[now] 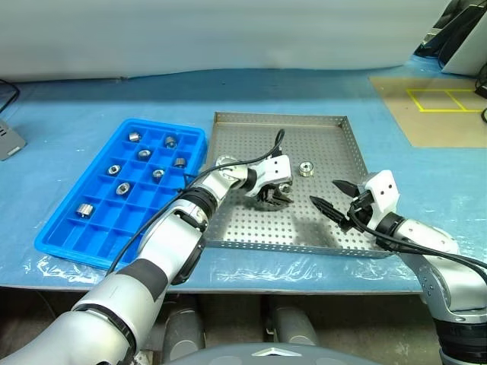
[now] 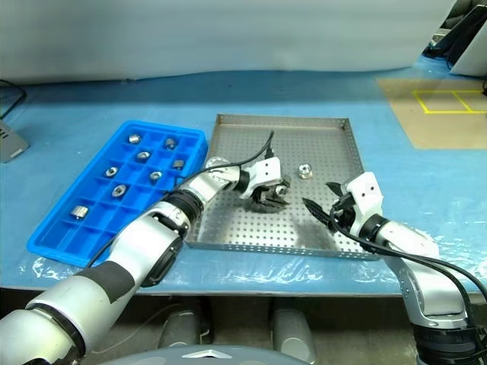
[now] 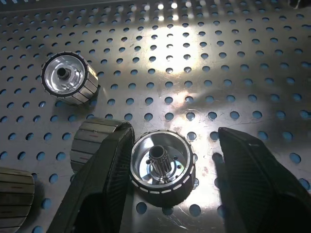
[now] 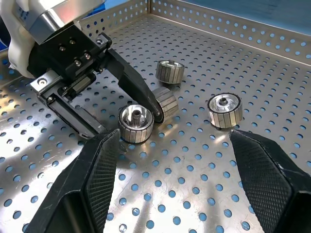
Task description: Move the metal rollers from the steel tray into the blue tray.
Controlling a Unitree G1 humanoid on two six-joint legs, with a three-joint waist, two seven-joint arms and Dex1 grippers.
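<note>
Left tool [image 4: 127, 110] is down on the steel tray [image 1: 327, 122], jaws apart with one roller [image 3: 163, 167] standing on end between them; one finger [image 3: 104, 170] touches its side, the other is clear, so we call it open, not gripping yet. Right tool [image 1: 335, 207] hovers over the tray's near right part, jaws wide, empty.

We count four rollers in the steel tray: the one between the jaws, one lying [image 4: 165, 103] just behind the left finger, one beyond it [image 4: 170, 71], one apart [image 4: 224, 109] toward the right. Several more [image 1: 123, 188] already sit in compartments of the blue tray [image 1: 65, 242], left of the steel tray on the counter [image 1: 76, 99].

We judge the rollers solid metal: stiff, dense for their size, not fragile. The shiny ribbed sides look slippery, and one on its side will likely roll. Best hold is across the ribbed wall, pads on opposite sides, roller upright. Close squarely or it could squirt out and knock its neighbour.
</note>
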